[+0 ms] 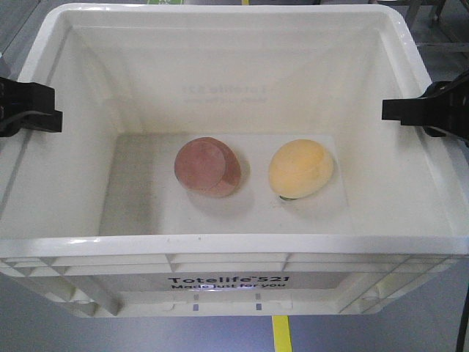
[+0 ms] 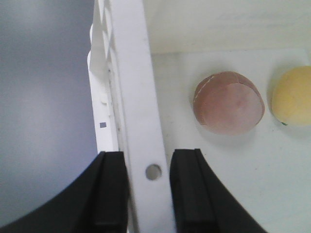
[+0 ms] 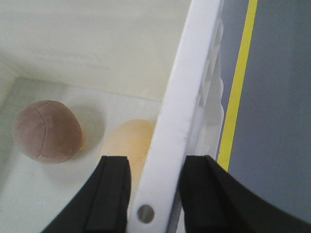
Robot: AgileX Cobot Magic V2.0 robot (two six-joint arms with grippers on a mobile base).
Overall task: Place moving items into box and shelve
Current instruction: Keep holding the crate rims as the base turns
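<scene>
At opposite box (image 1: 234,246) rims we note left hand (image 2: 149,160) and right hand (image 3: 155,165) both clamped on; uneven carrying could tilt it, rolling red lump (image 1: 207,167) and yellow lump (image 1: 300,169).

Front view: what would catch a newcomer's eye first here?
Two egg-shaped lumps lie side by side on the floor of the white crate: the reddish-brown lump on the left, the yellow-orange lump on the right. The left gripper and right gripper clamp its opposite side rims.

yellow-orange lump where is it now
In the front view the yellow-orange lump lies on the white crate's floor, right of the reddish-brown lump and apart from it.
</scene>
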